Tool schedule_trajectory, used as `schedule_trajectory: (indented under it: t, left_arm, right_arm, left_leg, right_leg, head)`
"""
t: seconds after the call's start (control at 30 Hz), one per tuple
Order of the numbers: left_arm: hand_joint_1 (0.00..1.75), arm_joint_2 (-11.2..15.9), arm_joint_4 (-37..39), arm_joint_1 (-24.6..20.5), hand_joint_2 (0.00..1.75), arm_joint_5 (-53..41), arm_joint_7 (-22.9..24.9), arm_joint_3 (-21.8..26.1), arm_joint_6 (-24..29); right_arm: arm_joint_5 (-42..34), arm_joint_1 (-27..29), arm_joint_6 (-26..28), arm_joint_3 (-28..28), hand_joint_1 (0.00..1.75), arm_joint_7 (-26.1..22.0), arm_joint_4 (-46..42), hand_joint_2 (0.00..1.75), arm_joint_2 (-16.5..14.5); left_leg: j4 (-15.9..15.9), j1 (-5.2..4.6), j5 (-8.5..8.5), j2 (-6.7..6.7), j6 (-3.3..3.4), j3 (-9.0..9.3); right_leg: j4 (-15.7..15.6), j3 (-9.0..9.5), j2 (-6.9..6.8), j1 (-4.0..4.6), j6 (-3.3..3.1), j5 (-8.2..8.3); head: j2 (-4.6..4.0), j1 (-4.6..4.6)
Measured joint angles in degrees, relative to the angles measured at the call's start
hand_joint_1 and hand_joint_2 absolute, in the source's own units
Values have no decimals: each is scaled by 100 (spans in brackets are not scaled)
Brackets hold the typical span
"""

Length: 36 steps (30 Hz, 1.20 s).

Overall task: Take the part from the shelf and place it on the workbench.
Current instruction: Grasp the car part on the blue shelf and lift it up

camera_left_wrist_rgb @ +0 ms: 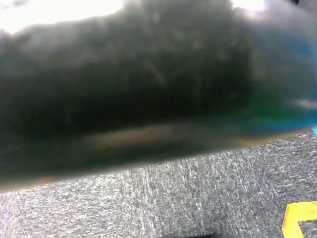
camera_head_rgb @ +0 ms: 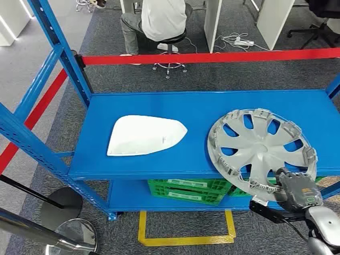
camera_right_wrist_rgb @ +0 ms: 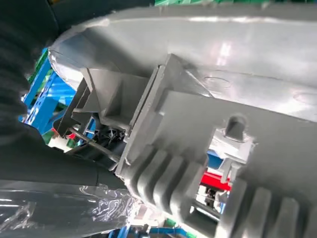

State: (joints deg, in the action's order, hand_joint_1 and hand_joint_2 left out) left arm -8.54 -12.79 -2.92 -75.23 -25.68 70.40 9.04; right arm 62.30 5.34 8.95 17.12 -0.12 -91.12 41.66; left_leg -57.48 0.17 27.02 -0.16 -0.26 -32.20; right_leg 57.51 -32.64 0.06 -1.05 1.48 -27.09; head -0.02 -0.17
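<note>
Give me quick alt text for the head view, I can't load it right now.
The right hand grips the near rim of a silver wheel cover overhanging the front edge of a blue shelf. A white shell-shaped part lies to its left; green crates sit below.

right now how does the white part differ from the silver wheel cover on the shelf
The white part is solid, smooth and teardrop-shaped; the silver wheel cover is round with spoke openings and rim clips. The white part lies wholly on the blue shelf, untouched; the wheel cover overhangs the front edge at the right hand. Both rest on the same shelf.
</note>
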Motion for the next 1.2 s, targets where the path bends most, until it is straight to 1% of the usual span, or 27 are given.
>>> schedule_trajectory:
  t: [0.07, 0.2, 0.37, 0.73, 0.9, 1.07, 1.2]
  left_arm:
    - [0, -5, 0, 3, 0, 5, 0, 0, 4]
    - [0, -37, 0, 15, 0, 19, 0, 2, 19]
    - [0, -65, 0, 35, 0, 36, 0, 2, 27]
    - [0, -66, 0, 40, 0, 60, -11, 2, 30]
    - [0, -75, 0, 40, 0, 51, -11, 2, 34]
    - [0, -90, 0, 32, 0, 28, -11, 2, 40]
    - [0, -97, 0, 30, 0, 17, -11, 2, 51]
  right_arm:
    - [116, 23, 146, -30, 175, -1, -89, 175, -32]
    - [456, 49, 629, -152, 175, -2, -452, 175, -164]
    - [722, -1, 918, -198, 175, 4, -803, 175, -286]
    - [802, -90, 1008, -218, 175, 1, -1111, 175, -427]
    - [719, -126, 1059, -176, 175, 24, -1199, 175, -509]
    - [656, -383, 1190, -75, 175, 25, -1234, 175, -766]
    - [814, -663, 1338, 45, 175, 43, -1247, 175, -976]
  left_leg:
    - [0, 0, 0, 0, 0, -6]
    - [0, 1, -1, 0, 0, -7]
    - [0, 1, -1, 0, 0, -9]
    - [0, -1, 0, -1, 1, -13]
    - [0, -1, 0, -1, 1, -13]
    - [0, 0, -1, 0, 0, -13]
    - [0, 0, -3, 0, 0, -17]
  right_leg:
    - [0, -2, 1, 0, 0, 0]
    - [1, -9, 1, 0, 0, 0]
    - [2, -13, 0, 0, 0, -1]
    - [1, -14, -2, -1, 1, -2]
    - [2, -14, -1, -1, 1, -2]
    - [3, -17, 4, -1, 1, -2]
    - [5, -16, 1, 0, 1, -1]
  head:
    - [0, 0]
    - [0, 1]
    - [0, -1]
    - [0, 0]
    - [0, 0]
    - [0, 1]
    - [0, 2]
